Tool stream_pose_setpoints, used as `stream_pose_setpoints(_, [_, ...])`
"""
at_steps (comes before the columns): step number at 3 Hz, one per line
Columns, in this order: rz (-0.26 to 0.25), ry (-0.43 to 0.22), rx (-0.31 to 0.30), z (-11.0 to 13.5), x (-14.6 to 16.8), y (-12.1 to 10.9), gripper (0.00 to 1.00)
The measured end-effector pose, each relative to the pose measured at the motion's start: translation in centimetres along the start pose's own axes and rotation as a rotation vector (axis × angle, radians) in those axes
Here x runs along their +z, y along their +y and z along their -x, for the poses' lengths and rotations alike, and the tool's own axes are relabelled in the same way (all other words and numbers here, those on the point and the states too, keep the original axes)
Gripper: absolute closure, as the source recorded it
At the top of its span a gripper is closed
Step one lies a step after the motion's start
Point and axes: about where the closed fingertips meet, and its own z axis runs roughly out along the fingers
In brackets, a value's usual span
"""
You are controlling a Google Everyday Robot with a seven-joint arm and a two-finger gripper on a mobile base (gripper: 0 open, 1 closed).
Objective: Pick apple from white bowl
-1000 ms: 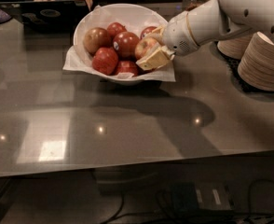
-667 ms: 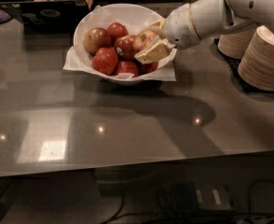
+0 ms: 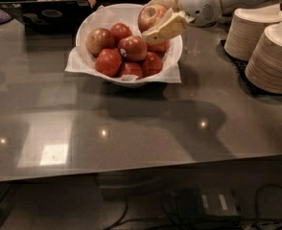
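Note:
The white bowl (image 3: pixel 131 14) stands at the back middle of the grey table, lined with crumpled white paper, and holds several apples. My gripper (image 3: pixel 156 14) is over the bowl's right side, its cream fingers (image 3: pixel 164 28) shut on the apple (image 3: pixel 149 16), a red one with a pale yellow blush. The apple is lifted above the other apples. Darker red apples (image 3: pixel 133 48) and a brownish-green apple (image 3: pixel 99 40) remain in the bowl.
Two stacks of beige paper plates (image 3: pixel 274 55) stand at the right on a dark mat. A person's hands and a dark laptop (image 3: pixel 50 14) are at the back left. The grey table (image 3: pixel 131 128) stretches toward me with light reflections.
My gripper has risen with the apple in it, lifting the apple out from among the others.

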Motion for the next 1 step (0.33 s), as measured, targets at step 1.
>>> stream_pose_setpoints(1, [0.0, 0.0, 0.0, 0.0, 0.0, 0.0, 1.0])
